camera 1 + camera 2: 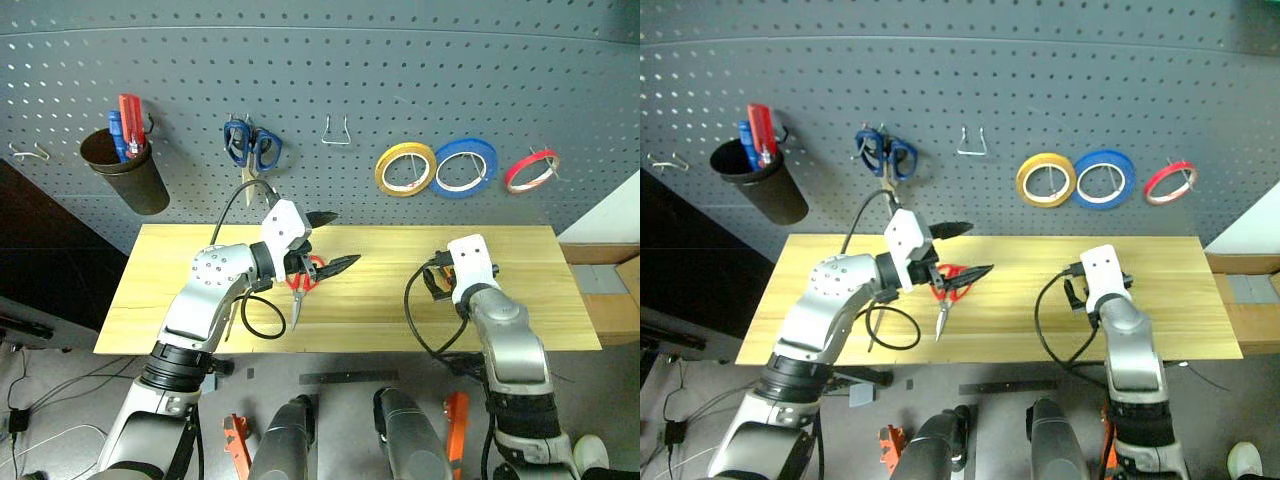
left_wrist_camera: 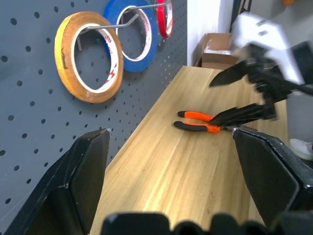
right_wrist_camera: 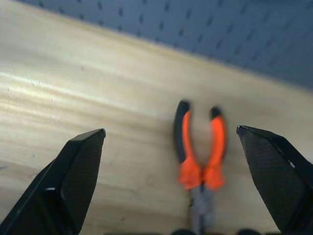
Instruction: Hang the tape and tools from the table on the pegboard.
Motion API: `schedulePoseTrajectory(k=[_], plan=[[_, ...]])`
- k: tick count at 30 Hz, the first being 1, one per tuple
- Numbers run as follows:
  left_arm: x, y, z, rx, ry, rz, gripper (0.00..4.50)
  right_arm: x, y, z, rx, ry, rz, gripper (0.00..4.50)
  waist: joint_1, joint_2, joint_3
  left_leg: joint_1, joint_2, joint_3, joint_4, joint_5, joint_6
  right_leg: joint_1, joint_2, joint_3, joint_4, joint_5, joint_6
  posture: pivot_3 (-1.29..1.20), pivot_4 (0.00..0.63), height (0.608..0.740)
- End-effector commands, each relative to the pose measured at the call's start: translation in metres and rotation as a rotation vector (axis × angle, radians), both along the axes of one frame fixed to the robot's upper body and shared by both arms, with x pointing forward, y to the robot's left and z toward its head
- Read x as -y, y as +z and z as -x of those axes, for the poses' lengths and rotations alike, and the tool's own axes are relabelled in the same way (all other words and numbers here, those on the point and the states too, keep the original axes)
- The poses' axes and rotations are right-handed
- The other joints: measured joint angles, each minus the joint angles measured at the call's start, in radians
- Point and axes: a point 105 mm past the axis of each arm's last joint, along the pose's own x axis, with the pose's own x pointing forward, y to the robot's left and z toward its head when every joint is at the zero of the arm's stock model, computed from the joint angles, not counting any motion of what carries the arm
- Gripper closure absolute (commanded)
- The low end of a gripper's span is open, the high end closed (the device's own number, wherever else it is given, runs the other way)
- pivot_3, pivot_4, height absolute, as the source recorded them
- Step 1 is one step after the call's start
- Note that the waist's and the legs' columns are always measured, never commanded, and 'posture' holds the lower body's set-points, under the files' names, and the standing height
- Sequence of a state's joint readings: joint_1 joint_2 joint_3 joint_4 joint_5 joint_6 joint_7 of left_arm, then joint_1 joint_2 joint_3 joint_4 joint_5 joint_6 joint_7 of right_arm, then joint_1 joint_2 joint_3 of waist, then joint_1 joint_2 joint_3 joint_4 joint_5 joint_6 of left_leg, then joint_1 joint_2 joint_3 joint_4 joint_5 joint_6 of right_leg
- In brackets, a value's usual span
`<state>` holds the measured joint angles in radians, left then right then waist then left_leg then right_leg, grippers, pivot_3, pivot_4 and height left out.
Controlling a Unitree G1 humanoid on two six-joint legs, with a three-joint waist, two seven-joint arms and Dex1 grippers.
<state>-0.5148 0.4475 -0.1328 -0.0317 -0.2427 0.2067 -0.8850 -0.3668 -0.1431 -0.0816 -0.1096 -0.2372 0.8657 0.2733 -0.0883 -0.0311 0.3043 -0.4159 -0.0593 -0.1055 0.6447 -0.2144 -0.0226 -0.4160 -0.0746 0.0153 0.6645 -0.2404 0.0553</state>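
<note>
Left gripper [image 1: 334, 241] level over the table [image 1: 180, 290], fingers spread, empty, above the red-handled scissors [image 1: 304, 283]. Right gripper [image 2: 243, 96] pitched down, fingers wide, straddling the pliers [image 3: 200, 159] on the wood, not touching. Tape [image 1: 405, 169] hangs on the pegboard [image 1: 400, 70] hook.

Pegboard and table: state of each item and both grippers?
yellow tape: hung on a pegboard hook.
pliers: flat on the table, not gripped.
red-handled scissors: lying on the table.
blue-handled scissors: hung on the pegboard.
left gripper: fingers open, nothing held.
right gripper: fingers open, facing the pliers.
</note>
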Motion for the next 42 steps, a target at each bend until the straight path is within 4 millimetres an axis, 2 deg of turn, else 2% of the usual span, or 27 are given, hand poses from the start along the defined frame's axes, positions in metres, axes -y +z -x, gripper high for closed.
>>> schedulePoseTrajectory(k=[1, 12, 23, 28, 29, 30, 33, 36, 38, 42], plan=[[0.004, 0.003, 0.007, 0.035, -0.026, -0.007, 0.20, 0.017, -0.016, -0.017, -0.098, -0.071, -0.060, 0.02, 0.000, 0.000, 0.000, 0.000, 0.000, 0.001, 0.000, 0.000, 0.000, 0.000, 0.000, 0.001, 0.000, 0.000, 0.000, -0.14, 0.268, 0.740], [0.004, -0.002, 0.013, 0.023, -0.021, -0.012, 0.20, 0.034, -0.038, -0.044, -0.204, -0.103, -0.074, 0.02, -0.001, 0.000, 0.000, -0.002, 0.000, 0.004, -0.001, 0.000, 0.000, -0.004, 0.000, 0.003, 0.002, 0.001, 0.000, -0.11, 0.259, 0.740], [0.000, -0.004, 0.013, 0.019, -0.008, -0.014, 0.20, 0.045, -0.055, -0.049, -0.330, -0.164, -0.153, 0.02, 0.000, -0.001, -0.002, -0.002, 0.001, 0.007, 0.000, 0.000, 0.000, -0.003, 0.001, 0.003, 0.002, 0.002, 0.000, -0.11, 0.250, 0.740], [-0.004, -0.004, 0.011, 0.010, 0.022, 0.006, 0.20, 0.045, -0.056, -0.051, -0.327, -0.160, -0.136, 1.64, 0.001, -0.002, -0.005, -0.002, 0.001, 0.008, 0.000, 0.000, 0.000, -0.003, 0.001, 0.003, 0.001, 0.004, 0.000, -0.11, 0.242, 0.740], [-0.006, -0.003, 0.011, 0.002, 0.032, 0.022, 0.20, 0.043, -0.055, -0.052, -0.315, -0.156, -0.134, 1.86, 0.001, -0.002, -0.005, -0.002, 0.001, 0.008, 0.000, 0.000, 0.000, -0.003, 0.001, 0.003, 0.001, 0.004, 0.001, -0.11, 0.243, 0.740], [-0.008, -0.003, 0.011, -0.003, 0.040, 0.032, 0.20, 0.042, -0.053, -0.053, -0.303, -0.153, -0.132, 1.86, 0.001, -0.002, -0.005, -0.002, 0.001, 0.008, 0.001, 0.000, 0.000, -0.003, 0.001, 0.003, 0.001, 0.005, 0.001, -0.11, 0.243, 0.740], [-0.015, -0.002, 0.011, -0.018, 0.068, 0.060, 0.20, 0.036, -0.044, -0.057, -0.246, -0.138, -0.129, 1.86, 0.001, -0.002, -0.005, -0.002, 0.002, 0.007, 0.001, 0.000, 0.000, -0.003, 0.001, 0.004, 0.001, 0.005, 0.001, -0.11, 0.244, 0.740], [-0.028, 0.001, 0.013, -0.015, 0.120, 0.091, 0.20, 0.021, -0.021, -0.055, -0.142, -0.092, -0.137, 1.86, 0.000, -0.002, -0.005, -0.002, 0.002, 0.006, 0.000, 0.000, 0.000, -0.004, 0.001, 0.004, 0.001, 0.005, 0.001, -0.11, 0.247, 0.740], [-0.038, 0.004, 0.014, -0.011, 0.159, 0.114, 0.20, 0.002, 0.002, -0.045, -0.059, -0.024, -0.141, 1.86, -0.001, -0.002, -0.005, -0.004, 0.002, 0.005, -0.001, 0.000, 0.000, -0.006, 0.001, 0.004, 0.001, 0.005, 0.001, -0.11, 0.250, 0.740], [-0.062, 0.015, 0.012, 0.054, 0.262, 0.160, 0.20, -0.051, 0.047, -0.007, 0.090, 0.143, -0.145, 1.86, -0.001, -0.001, -0.004, -0.008, 0.003, 0.005, -0.001, 0.000, 0.000, -0.011, 0.002, 0.004, 0.001, 0.005, 0.001, -0.11, 0.250, 0.740]])
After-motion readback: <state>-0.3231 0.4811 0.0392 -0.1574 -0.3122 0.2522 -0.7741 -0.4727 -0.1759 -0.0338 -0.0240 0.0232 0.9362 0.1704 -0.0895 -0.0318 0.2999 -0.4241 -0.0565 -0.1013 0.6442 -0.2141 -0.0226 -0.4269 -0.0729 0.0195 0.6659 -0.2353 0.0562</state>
